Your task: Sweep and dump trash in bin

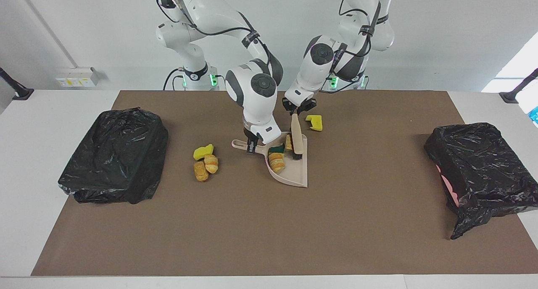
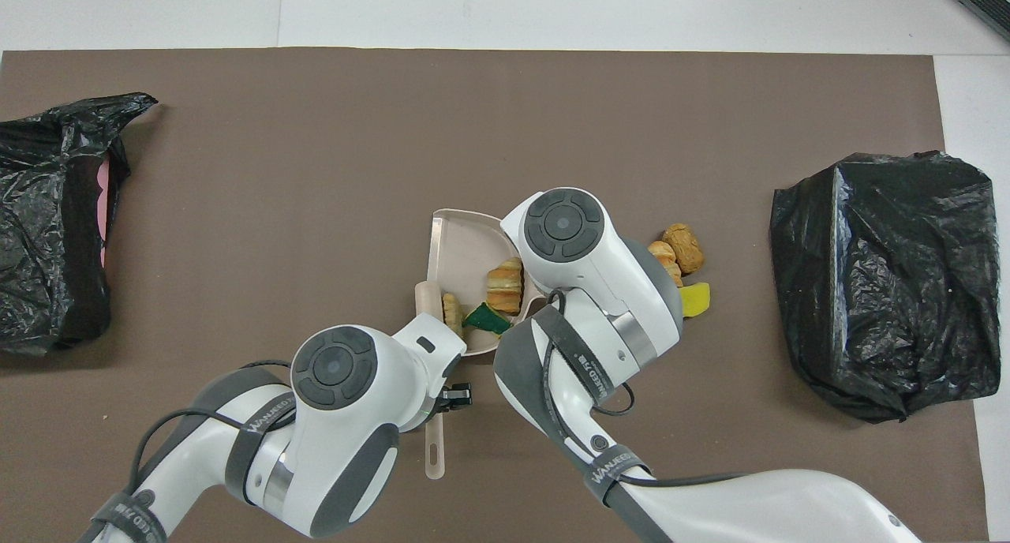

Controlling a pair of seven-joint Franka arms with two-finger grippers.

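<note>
Facing the robots, both jaws show clenched: left on brush, right on dustpan.

A plain white wall rises past the robots' end of a white table covered by a brown mat. A wall socket box sits low; daylight enters at one edge.

Two bins, seven scraps
</note>
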